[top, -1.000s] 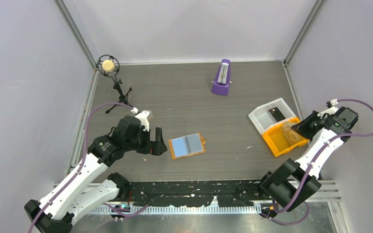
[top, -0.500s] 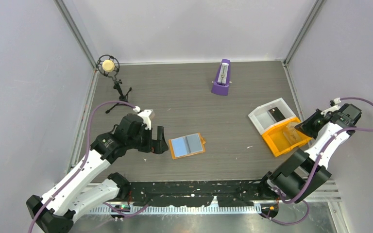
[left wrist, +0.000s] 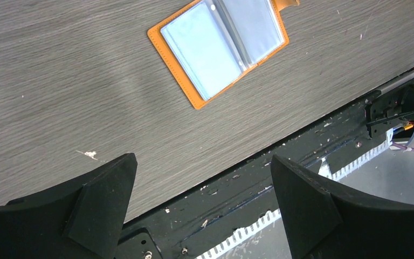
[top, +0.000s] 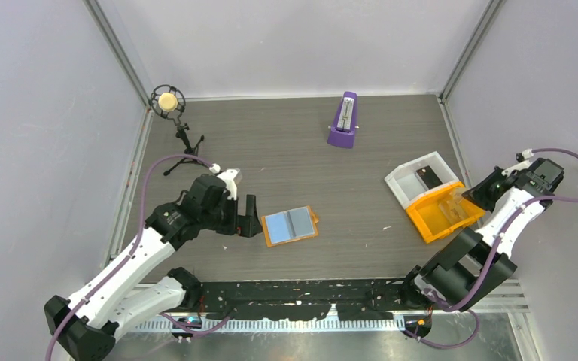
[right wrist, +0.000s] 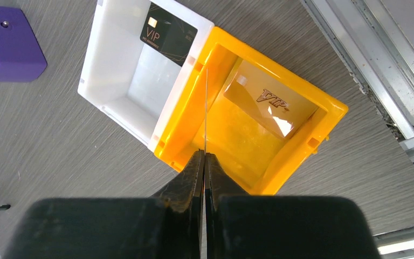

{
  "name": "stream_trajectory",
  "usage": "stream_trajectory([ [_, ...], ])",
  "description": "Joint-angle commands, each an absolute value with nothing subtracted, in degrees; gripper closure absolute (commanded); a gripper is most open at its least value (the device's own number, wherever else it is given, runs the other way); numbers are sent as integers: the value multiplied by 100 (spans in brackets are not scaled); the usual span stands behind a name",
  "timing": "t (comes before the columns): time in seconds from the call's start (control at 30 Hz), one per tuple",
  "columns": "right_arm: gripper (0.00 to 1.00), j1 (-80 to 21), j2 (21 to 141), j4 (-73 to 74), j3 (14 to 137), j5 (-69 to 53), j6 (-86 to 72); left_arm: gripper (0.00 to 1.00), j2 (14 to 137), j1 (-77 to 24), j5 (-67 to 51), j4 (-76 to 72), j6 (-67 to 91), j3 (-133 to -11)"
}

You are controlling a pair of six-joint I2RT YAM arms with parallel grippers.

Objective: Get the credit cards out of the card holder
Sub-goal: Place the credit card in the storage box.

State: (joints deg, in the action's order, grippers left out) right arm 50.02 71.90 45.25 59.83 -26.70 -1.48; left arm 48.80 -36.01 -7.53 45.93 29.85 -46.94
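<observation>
Near the middle of the worktop (top: 293,158), the card holder (top: 290,226) lies open and flat, its orange border framing two clear sleeves. The left sleeve looks light blue and the right sleeve greyer; both look empty. A small orange tab sticks out from the holder's right edge.

Just to the left of the holder hovers the left claw (top: 250,220), its fingers spread wide and holding nothing. In the left wrist view the holder lies ahead of the two fingertips, apart from them, with bare wood grain between.

At the right side of the worktop stand two bins, touching along one wall: a white bin (right wrist: 94,70) farther back and an orange bin (right wrist: 323,108) nearer the arm. A black card (right wrist: 168,33) marked VIP rests against the far corner of the white bin. Another VIP card (right wrist: 269,100) lies tilted inside the orange bin, its colour hard to tell under the orange tint.

The right claw (right wrist: 205,156) hangs above the orange bin near the shared wall. Its fingers are pressed together on a thin card (right wrist: 207,108), seen edge-on as a fine line rising from the tips.

A purple metronome (top: 343,120) stands upright near the back, and a small microphone (top: 168,101) on a tripod sits in the far left corner.
</observation>
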Motion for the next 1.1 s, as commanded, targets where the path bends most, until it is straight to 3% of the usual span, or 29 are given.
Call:
stream_trajectory([
  [0.0, 95, 5036, 7278, 4313, 6153, -2606, -167, 0, 4936, -3620, -752, 4368, 3079, -4936],
  [1.07, 94, 5034, 7932, 3562, 5727, -2945, -402, 0, 5172, -3643, -739, 4151, 3398, -5001],
])
